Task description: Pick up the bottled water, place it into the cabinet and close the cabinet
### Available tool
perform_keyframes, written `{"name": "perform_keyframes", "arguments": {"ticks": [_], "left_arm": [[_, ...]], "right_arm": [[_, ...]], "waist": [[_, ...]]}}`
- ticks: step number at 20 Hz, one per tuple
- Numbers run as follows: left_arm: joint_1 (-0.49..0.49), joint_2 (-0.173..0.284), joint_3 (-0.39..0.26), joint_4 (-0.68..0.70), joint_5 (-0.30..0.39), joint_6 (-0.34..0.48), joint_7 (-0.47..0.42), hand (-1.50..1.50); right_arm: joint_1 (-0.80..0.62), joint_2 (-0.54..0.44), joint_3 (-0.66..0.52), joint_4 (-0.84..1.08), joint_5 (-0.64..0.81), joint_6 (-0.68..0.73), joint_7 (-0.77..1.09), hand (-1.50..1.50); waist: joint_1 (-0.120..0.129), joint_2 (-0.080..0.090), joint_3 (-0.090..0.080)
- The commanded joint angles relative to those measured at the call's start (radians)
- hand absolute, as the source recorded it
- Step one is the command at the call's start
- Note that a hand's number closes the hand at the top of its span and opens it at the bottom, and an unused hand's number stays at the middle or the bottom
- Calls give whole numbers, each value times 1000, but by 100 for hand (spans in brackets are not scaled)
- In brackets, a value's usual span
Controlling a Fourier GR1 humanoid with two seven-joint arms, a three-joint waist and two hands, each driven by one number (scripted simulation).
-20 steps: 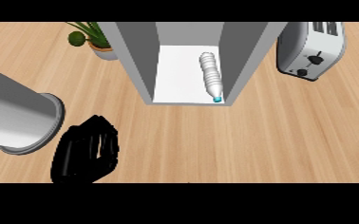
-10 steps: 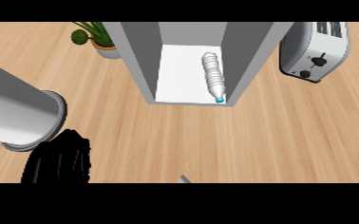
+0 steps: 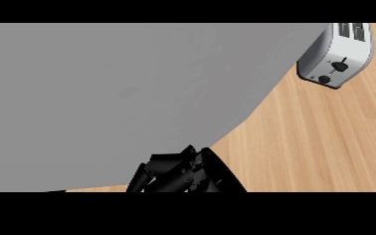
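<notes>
A broad grey mass [image 3: 125,99], apparently the cabinet's door close to the view, fills the upper left and middle of the head view. It hides the cabinet and the bottled water completely. My right hand [image 3: 183,174] shows as a black shape at the bottom centre, just below the grey mass's lower edge, over the wooden counter [image 3: 308,144]. Nothing can be seen in that hand. My left hand is almost out of the picture.
A silver toaster [image 3: 337,55] stands at the upper right on the wooden counter. Bare counter shows along the right side and lower right.
The grey cabinet door has swung into view and now covers the cabinet, the bottle and the plant. My right hand has come into view at the bottom centre.
</notes>
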Motion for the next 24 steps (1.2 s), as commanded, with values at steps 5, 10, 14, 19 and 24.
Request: {"name": "perform_keyframes", "arguments": {"ticks": [5, 10, 14, 19, 24], "left_arm": [[57, 50, 85, -17, 49, -97, -7, 150], [116, 21, 72, 8, 10, -134, -63, 150], [79, 53, 136, 1, 65, -146, -1, 150], [93, 50, 110, 12, 35, -174, -25, 150], [86, 48, 108, -20, 30, -158, -5, 150]], "right_arm": [[-213, 81, -291, 393, -320, 92, -137, 150], [-296, 83, -438, 671, -412, 221, -280, 150], [-350, 67, -505, 865, -407, 313, -386, 150], [-338, -22, -565, 940, -427, 389, -445, 150], [-360, -60, -594, 952, -457, 447, -447, 150]], "waist": [[-12, 4, 3], [-14, 4, 3], [-20, 4, 3], [1, 18, 2], [-5, 16, 3]]}}
